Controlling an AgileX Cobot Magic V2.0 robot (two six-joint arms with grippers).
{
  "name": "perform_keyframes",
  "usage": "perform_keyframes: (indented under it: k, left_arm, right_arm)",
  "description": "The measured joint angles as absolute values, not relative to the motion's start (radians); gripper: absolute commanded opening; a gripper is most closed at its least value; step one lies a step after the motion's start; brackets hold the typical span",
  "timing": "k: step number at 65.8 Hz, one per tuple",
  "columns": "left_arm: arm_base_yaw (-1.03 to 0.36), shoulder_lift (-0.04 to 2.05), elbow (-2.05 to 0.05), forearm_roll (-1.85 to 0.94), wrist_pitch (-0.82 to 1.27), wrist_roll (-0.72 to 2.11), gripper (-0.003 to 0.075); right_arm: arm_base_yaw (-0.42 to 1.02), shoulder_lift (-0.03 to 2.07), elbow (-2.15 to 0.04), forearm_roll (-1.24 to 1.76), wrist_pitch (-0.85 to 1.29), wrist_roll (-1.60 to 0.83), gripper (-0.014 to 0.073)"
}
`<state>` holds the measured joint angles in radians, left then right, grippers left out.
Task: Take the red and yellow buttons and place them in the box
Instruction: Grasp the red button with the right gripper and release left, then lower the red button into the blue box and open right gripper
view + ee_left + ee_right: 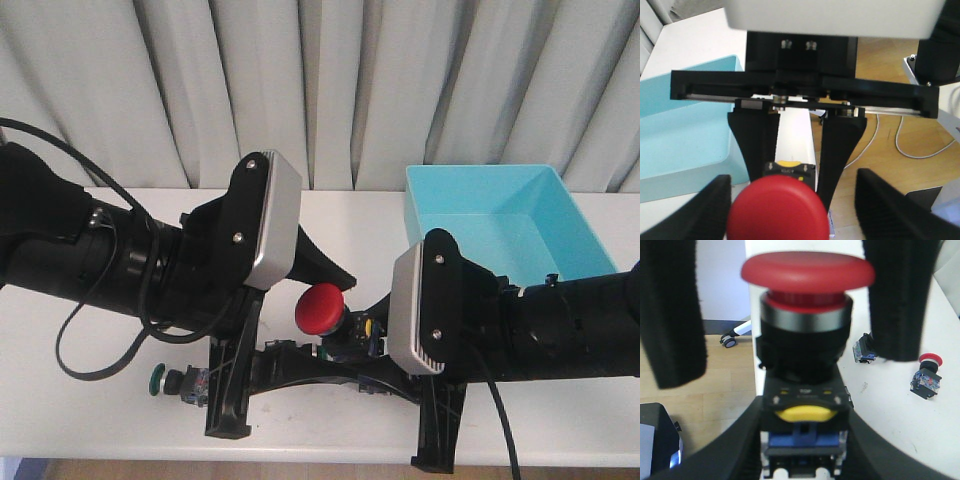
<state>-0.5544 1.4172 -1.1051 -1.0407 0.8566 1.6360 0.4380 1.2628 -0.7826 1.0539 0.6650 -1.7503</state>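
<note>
Item: red mushroom-cap push-button, rigid and probably light, its cap smooth; your right gripper is closed on its blocky black-and-blue body, the sound hold. Your left gripper is spread wide around the cap, gripping nothing; the turquoise bin waits well apart.

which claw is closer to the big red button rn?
Right. The right claw grips the red button by its black body, holding it off the table. The left claw is open, its fingers flanking the cap.
</note>
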Motion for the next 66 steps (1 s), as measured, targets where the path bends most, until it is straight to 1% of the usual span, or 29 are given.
perform_keyframes:
  k: [12,20,26,30,38,46,54,61,66]
  left_arm:
    - [-0.554,1.417,-1.105,-0.993,0.777,1.616,0.0579]
    - [-0.554,1.417,-1.105,-0.927,0.698,1.551,0.0579]
    - [-0.554,1.418,-1.105,-0.854,0.656,1.489,0.0579]
    - [-0.554,1.423,-1.105,-0.8,0.636,1.441,0.0579]
    - [-0.554,1.453,-1.105,-0.709,0.626,1.354,0.0579]
    - [-0.554,1.488,-1.105,-0.654,0.626,1.312,0.0579]
    - [-0.554,1.502,-1.105,-0.645,0.626,1.302,0.0579]
    - [-0.554,1.505,-1.105,-0.645,0.626,1.302,0.0579]
    - [-0.554,1.505,-1.105,-0.645,0.626,1.301,0.0579]
  right_arm:
    - [0.438,1.236,-0.783,1.002,0.652,-1.727,0.0219]
    - [0.438,1.196,-0.783,0.92,0.582,-1.626,0.0223]
    - [0.437,1.176,-0.784,0.826,0.487,-1.479,0.0225]
    - [0.421,1.173,-0.791,0.767,0.436,-1.339,0.0227]
    - [0.322,1.19,-0.833,0.628,0.411,-1.034,0.0231]
    - [0.165,1.263,-0.908,0.472,0.488,-0.781,0.0237]
    - [0.037,1.382,-0.995,0.352,0.637,-0.589,0.0242]
    - [-0.016,1.501,-1.074,0.27,0.729,-0.491,0.0245]
    - [-0.028,1.601,-1.144,0.214,0.781,-0.446,0.0244]
